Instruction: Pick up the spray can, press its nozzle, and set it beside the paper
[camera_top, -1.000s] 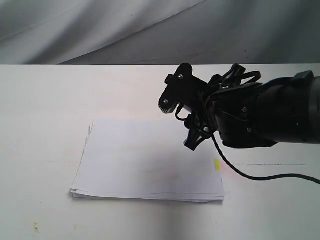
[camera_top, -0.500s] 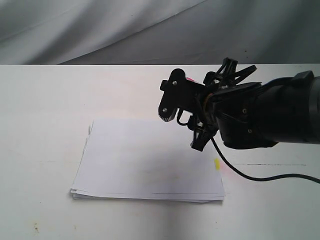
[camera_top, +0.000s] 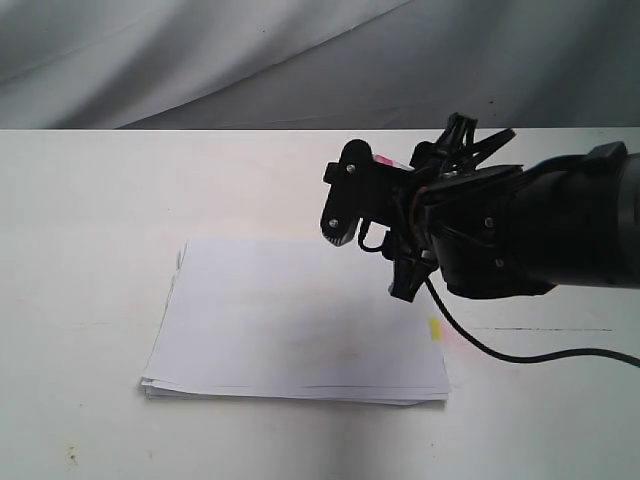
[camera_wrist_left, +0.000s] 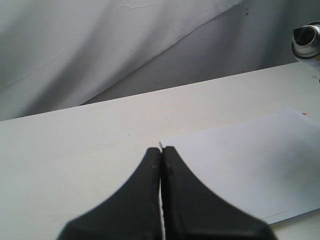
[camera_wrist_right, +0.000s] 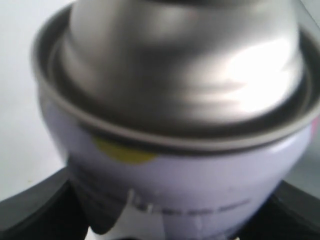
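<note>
My right gripper (camera_top: 385, 220) hangs above the far right part of the paper (camera_top: 300, 320) and is shut on the spray can (camera_wrist_right: 170, 130). The can fills the right wrist view, its shiny silver dome above a pale printed body, with black fingers (camera_wrist_right: 35, 210) at both sides. In the exterior view the gripper hides almost all of the can. The left wrist view catches the can's top (camera_wrist_left: 309, 44) with the black nozzle (camera_wrist_left: 301, 35). My left gripper (camera_wrist_left: 161, 150) is shut and empty, well above the table, off to the side of the paper (camera_wrist_left: 250, 160).
A yellow sticky tab (camera_top: 434, 327) sticks out at the paper's right edge. A black cable (camera_top: 520, 355) trails from the right arm over the white table (camera_top: 90, 220). Grey cloth (camera_top: 200, 60) hangs behind the table.
The right gripper has turned slightly but otherwise hardly moved, the can still in it. The paper has not moved.
</note>
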